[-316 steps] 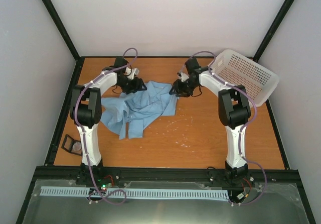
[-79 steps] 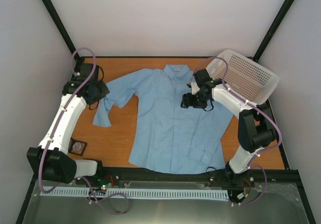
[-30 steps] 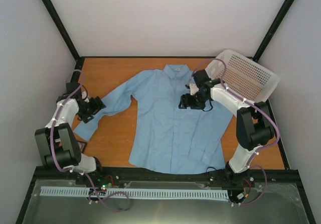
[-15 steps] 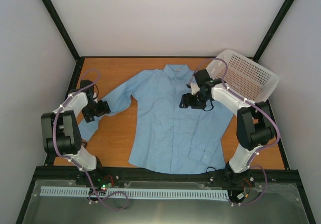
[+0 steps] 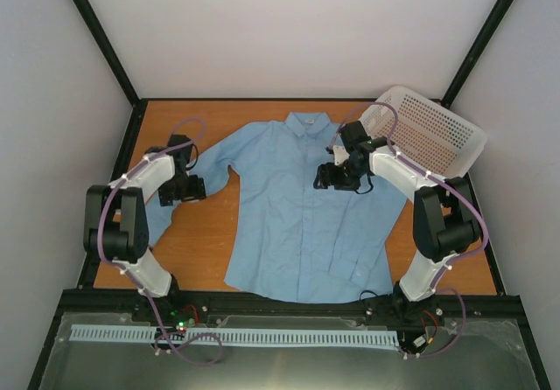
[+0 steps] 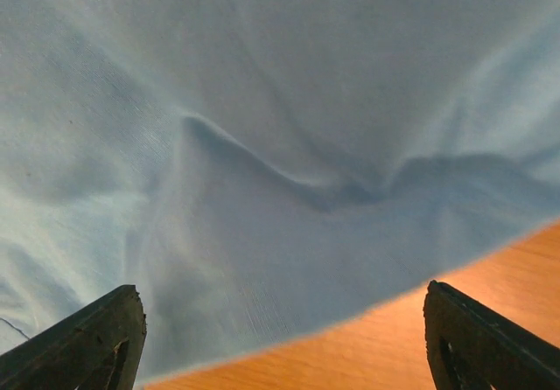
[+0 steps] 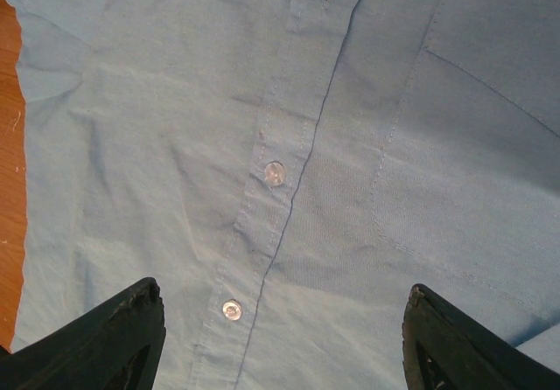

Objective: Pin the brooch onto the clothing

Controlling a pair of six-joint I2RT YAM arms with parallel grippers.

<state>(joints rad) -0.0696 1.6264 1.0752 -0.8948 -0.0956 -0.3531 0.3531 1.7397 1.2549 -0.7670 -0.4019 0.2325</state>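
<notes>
The clothing [image 5: 293,206], a light blue button-up shirt, lies spread flat on the table with its collar at the back. My left gripper [image 5: 192,188] hovers over its left sleeve [image 5: 210,170]. In the left wrist view the sleeve cloth [image 6: 262,145] fills the frame and the gripper [image 6: 284,346] is open, with nothing between its fingers. My right gripper [image 5: 324,177] hangs over the chest. It is open [image 7: 284,342] above the button placket [image 7: 275,173], holding nothing. The brooch is out of view.
A white perforated basket [image 5: 433,132] is tilted at the back right corner. Bare orange table [image 5: 197,246] shows between the sleeve and the shirt body. Black frame rails run along the table edges. The left arm's links stand over the near left corner.
My left gripper has moved right along the sleeve toward the shirt body. The right arm and the shirt body have stayed put since the shirt was spread flat.
</notes>
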